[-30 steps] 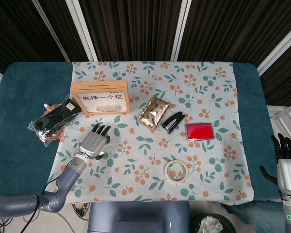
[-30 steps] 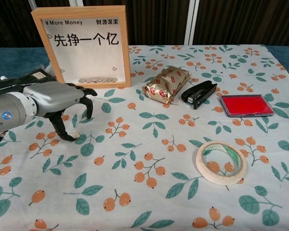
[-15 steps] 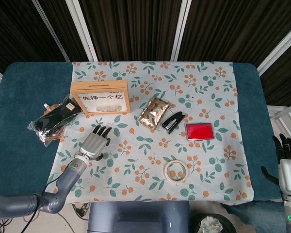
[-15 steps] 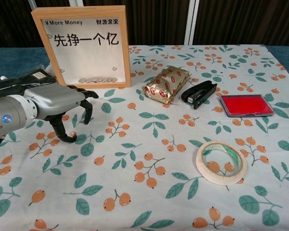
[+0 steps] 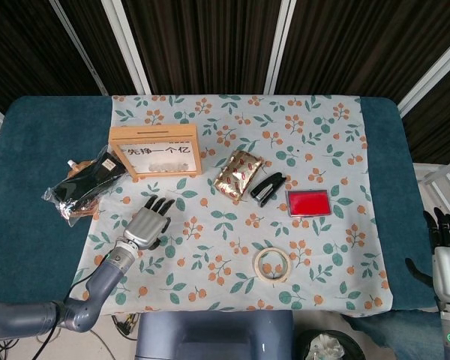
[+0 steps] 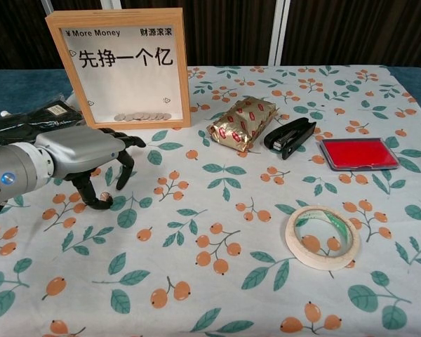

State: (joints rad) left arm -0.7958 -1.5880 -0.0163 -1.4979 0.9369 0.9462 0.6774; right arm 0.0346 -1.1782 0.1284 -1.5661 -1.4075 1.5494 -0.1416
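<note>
My left hand [image 5: 148,223] hovers palm down over the floral cloth [image 5: 322,135], just in front of the wooden framed coin box [image 5: 156,151]. In the chest view the left hand [image 6: 84,158] has its fingers spread and curled down, with the tips close to the cloth. A small brownish spot shows by the thumb tip; I cannot tell whether it is a coin or part of the print. Several coins lie inside the box [image 6: 123,67]. My right hand [image 5: 444,247] stands off the table's right edge, fingers up and apart, holding nothing.
A gold foil packet [image 6: 243,123], a black stapler [image 6: 290,136] and a red ink pad [image 6: 358,154] lie in a row right of the box. A tape roll [image 6: 323,237] sits nearer the front. A black plastic-wrapped bundle [image 5: 82,184] lies at the left.
The left hand has drawn back a little toward the table's near edge. The right hand has shifted slightly at the frame's corner.
</note>
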